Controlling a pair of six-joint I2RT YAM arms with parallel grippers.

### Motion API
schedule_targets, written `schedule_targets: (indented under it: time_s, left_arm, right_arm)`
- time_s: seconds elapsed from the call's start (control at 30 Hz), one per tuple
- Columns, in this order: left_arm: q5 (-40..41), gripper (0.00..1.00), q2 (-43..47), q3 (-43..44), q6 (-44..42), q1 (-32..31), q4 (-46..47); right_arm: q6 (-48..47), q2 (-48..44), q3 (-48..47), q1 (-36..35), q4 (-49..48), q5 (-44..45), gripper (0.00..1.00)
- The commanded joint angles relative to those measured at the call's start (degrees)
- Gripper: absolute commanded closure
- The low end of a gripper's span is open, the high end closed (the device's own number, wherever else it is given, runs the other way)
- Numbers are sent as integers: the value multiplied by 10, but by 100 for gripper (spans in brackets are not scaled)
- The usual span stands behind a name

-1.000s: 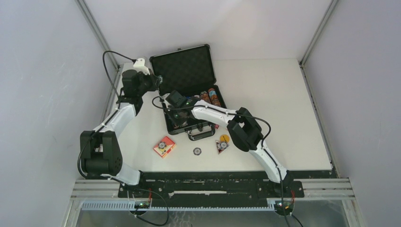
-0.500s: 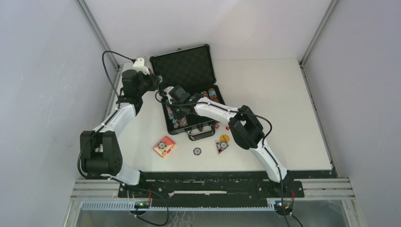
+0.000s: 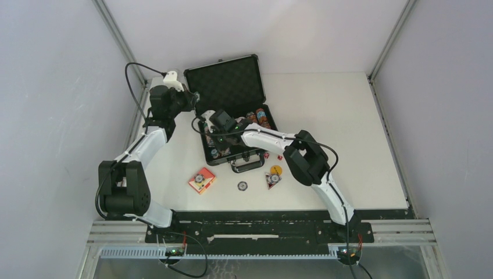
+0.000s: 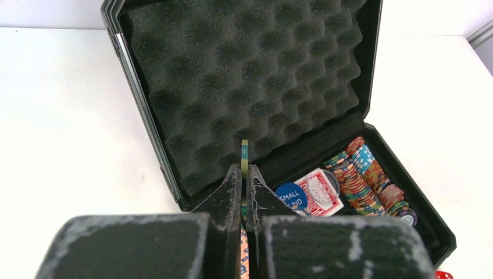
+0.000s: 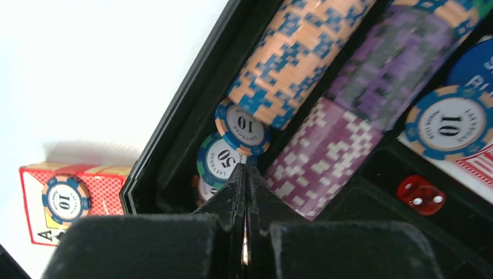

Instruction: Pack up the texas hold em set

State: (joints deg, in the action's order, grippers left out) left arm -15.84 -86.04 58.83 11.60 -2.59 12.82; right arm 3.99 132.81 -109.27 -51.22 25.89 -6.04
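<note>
1. My left gripper (image 4: 245, 174): fingers clamped on a green-edged chip (image 4: 245, 150), held edge-on in front of the raised foam lid of the open briefcase (image 4: 244, 75).
2. My right gripper (image 5: 245, 173): fingers pressed together, tips just beside the 50 chip (image 5: 216, 163) in the case's tray.
3. Red card box (image 3: 202, 179): lying on the table (image 3: 349, 116) near the case's front.

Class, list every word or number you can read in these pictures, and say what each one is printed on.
"SMALL", then cut-off "LIND": blue dealer button in the case.
"10": orange-and-blue chip in the case.
"50": green-and-blue chip beside it.
"10": blue-rimmed chip at right; its rim lettering is blurred.
"10": loose chip on the red card box outside; "A" on that box's corner.
Top view: everything too small to read.
</note>
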Motion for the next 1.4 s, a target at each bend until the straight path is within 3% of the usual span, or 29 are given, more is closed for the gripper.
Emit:
schedule_targets:
  time_s: [0.0,0.47,0.87,1.37]
  left_arm:
    - [-13,100,7,-10,9,4,32]
    - [-19,100,9,-12,11,4,36]
    - [-15,100,11,-11,8,4,34]
    - [-18,100,2,-8,10,4,34]
  right_arm:
    - [-17,-52,46,-23,-9,-6,100]
    - [-11,-88,71,-30,-31,1,98]
    - [-16,-53,62,-32,-3,-18,99]
    - [-2,19,-43,5,-36,-10,97]
